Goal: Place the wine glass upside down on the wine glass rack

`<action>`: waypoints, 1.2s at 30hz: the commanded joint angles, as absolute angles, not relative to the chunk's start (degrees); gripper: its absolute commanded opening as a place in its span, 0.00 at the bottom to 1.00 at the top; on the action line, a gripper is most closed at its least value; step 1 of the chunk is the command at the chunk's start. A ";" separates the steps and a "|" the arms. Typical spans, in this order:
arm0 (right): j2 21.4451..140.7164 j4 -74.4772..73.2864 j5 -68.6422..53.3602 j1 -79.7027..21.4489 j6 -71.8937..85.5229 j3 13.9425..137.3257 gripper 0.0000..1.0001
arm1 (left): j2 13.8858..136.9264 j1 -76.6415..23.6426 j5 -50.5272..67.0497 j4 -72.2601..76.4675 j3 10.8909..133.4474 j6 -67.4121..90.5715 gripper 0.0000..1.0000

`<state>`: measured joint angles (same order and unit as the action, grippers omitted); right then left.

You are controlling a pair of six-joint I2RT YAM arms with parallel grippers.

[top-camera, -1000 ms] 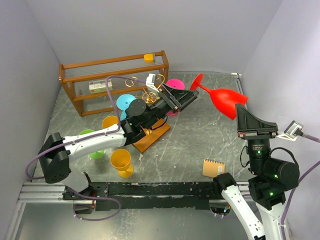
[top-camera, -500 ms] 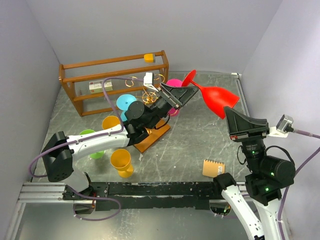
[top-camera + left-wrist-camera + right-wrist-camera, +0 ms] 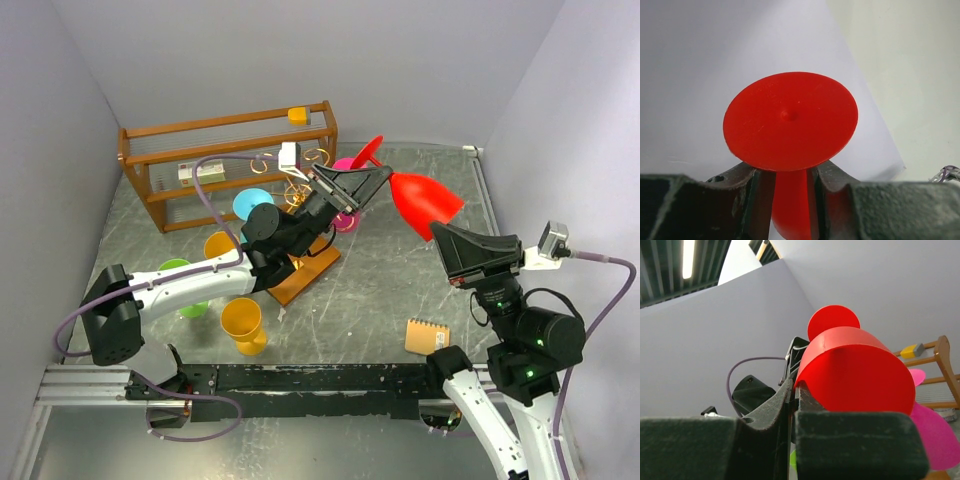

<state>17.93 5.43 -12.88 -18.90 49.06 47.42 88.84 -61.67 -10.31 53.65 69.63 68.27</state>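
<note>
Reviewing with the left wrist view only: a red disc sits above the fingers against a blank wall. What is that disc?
Observer: It is the foot of the red wine glass. The left gripper is shut on its stem.
Operator: Is the right arm involved?
Observer: Yes. The right gripper is clamped on the bowl's rim, so both arms hold the glass sideways in the air.
Operator: And the rack?
Observer: The gold wire rack stands close beside the left gripper in the top view. The glass is not on it.
</note>
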 commanded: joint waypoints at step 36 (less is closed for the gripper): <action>21.65 -6.74 -20.38 -18.73 36.97 53.63 0.74 | 74.14 -61.26 -12.84 50.00 61.16 47.63 0.07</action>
